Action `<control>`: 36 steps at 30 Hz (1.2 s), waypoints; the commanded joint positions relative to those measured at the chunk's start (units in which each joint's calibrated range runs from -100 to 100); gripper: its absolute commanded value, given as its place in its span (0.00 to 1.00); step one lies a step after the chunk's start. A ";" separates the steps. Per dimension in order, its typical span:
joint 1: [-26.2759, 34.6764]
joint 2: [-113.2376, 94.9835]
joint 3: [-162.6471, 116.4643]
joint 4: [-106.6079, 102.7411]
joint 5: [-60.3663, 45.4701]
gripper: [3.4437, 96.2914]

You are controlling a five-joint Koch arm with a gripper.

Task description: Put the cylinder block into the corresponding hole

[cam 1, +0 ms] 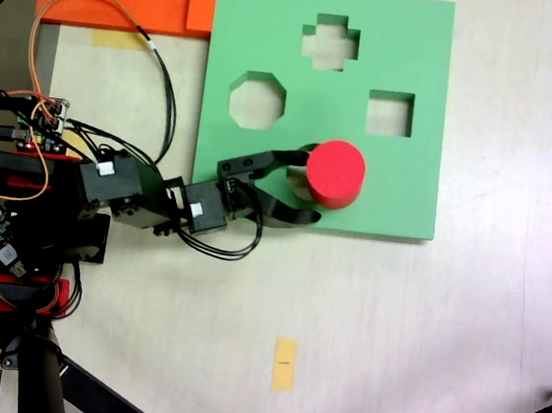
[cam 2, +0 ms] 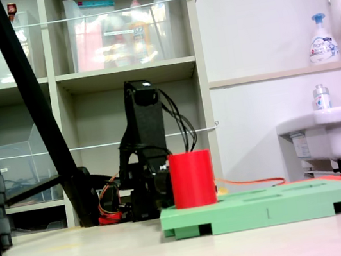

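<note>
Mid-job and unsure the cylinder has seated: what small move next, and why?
Probably ease the cylinder block towards the middle of the round hole. The cylinder block stands upright, its base at the green board, only partly over the round hole, which is partly in view.

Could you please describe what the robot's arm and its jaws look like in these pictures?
The arm is a chain of boxy black segments, some carrying small white labels, with thin black cables looping alongside. The gripper has slim, curved black jaws. At its base, orange and black wires run to exposed circuit boards, with red parts beneath. In the second exterior view it appears as a black upright block.
</note>
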 commanded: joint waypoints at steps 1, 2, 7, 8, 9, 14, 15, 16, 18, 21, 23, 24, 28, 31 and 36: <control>-0.29 1.53 1.30 2.28 0.68 0.45; -0.24 2.23 1.70 2.28 0.68 0.45; 0.44 4.88 4.39 2.28 0.73 0.45; 0.68 5.16 4.69 2.28 0.73 0.45; 0.93 5.72 4.79 2.28 0.73 0.45; 1.90 7.26 5.29 2.28 0.83 0.45; 2.05 7.40 5.29 2.28 0.83 0.45; 2.15 7.40 5.29 2.28 0.83 0.45; 2.39 7.40 5.09 2.38 0.83 0.45; 2.64 7.40 4.89 2.38 0.83 0.45; 2.69 7.40 4.99 2.38 0.83 0.49; 2.69 7.26 5.29 2.47 0.83 0.53; 2.69 6.56 5.09 4.01 0.83 0.58; 2.64 6.70 5.09 4.88 0.78 0.67; 2.49 5.16 5.29 5.84 0.73 0.77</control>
